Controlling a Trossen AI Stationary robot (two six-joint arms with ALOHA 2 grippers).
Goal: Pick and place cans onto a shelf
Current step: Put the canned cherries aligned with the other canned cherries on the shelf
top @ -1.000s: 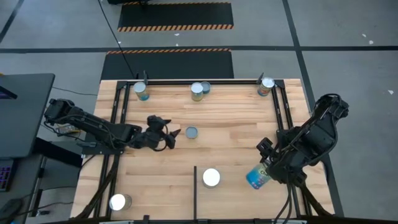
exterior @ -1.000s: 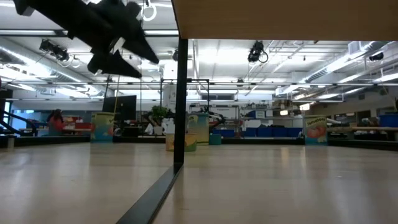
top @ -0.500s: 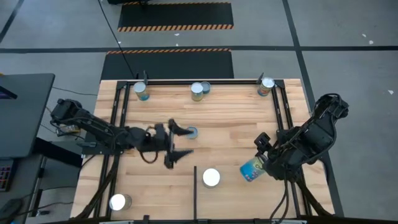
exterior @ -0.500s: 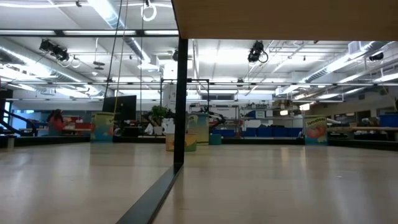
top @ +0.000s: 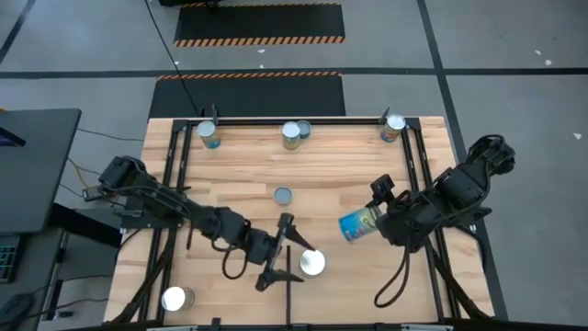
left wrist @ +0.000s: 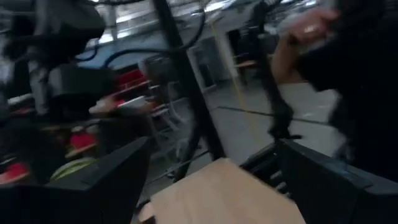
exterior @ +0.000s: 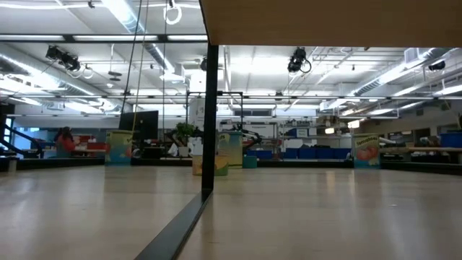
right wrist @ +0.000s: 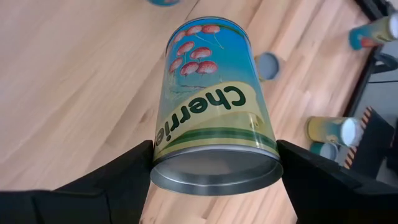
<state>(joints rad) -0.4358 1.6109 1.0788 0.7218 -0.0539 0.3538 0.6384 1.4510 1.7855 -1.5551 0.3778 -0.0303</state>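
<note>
My right gripper [right wrist: 214, 177] is shut on a blue and yellow-green can marked with cherries [top: 358, 224], held over the right half of the light-wood shelf [top: 349, 165]. My left gripper [top: 285, 252] stands open near the front, just left of an upright silver-topped can [top: 312, 263], and touches nothing. Four cans stand along the far bar [top: 209, 134] [top: 294, 133] [top: 394, 127]. A dull-topped can [top: 283, 195] stands mid-board. Another can [top: 175, 298] stands at the front left corner. My right gripper pinches the cherry can's side wall [right wrist: 163, 163] between its two fingers, close to the rimmed end that faces the wrist. The fingers [right wrist: 311, 177] come slanting down from the table's right, one on each side. The can is tilted, its other end toward the left, clear of the board.
Thin black bars edge the board, and a short black divider bar [top: 288, 276] runs in from the front edge beside my left gripper. Striped black-and-yellow mats [top: 257, 23] lie on the floor beyond. A person's hand [left wrist: 298, 37] shows past the table in the left wrist view.
My left gripper has swung from mid-board toward the near edge and the right, rolling and tipping up to about level, and has stayed open; it has left the low view. My right gripper has carried the cherry can toward the left and far edge.
</note>
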